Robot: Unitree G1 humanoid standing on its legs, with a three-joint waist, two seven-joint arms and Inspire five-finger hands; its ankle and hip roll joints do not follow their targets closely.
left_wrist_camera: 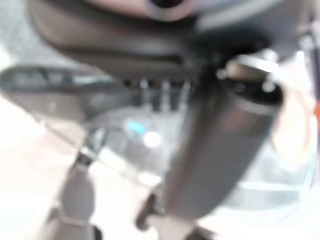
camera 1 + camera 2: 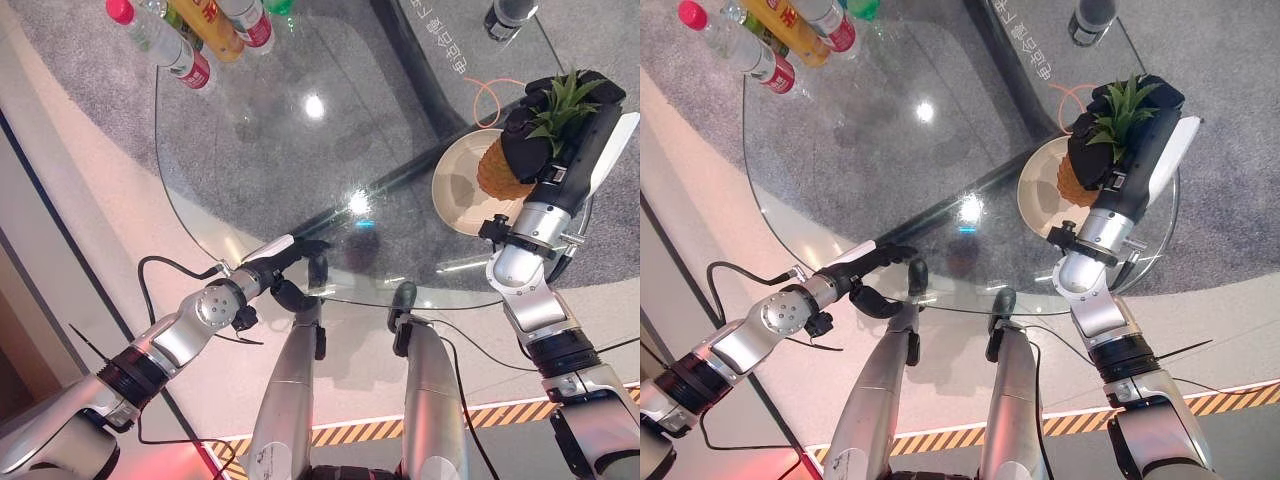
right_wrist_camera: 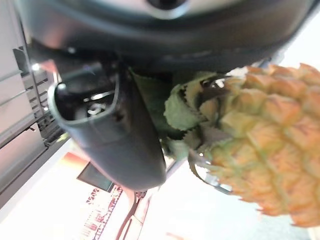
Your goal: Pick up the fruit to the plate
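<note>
A pineapple with green leaves hangs over the far part of a beige plate at the right side of the glass table. My right hand is shut on it, with dark fingers wrapped round its upper body and crown. In the right wrist view the thumb lies beside the leaves and the scaly yellow pineapple. Whether the fruit touches the plate I cannot tell. My left hand hovers above table height by the table's near edge, its fingers loosely bent and holding nothing.
Several drink bottles stand at the table's far left corner. A dark cylinder stands at the far right. An orange cord loop lies beyond the plate. The glass table's curved near edge runs just in front of the left hand.
</note>
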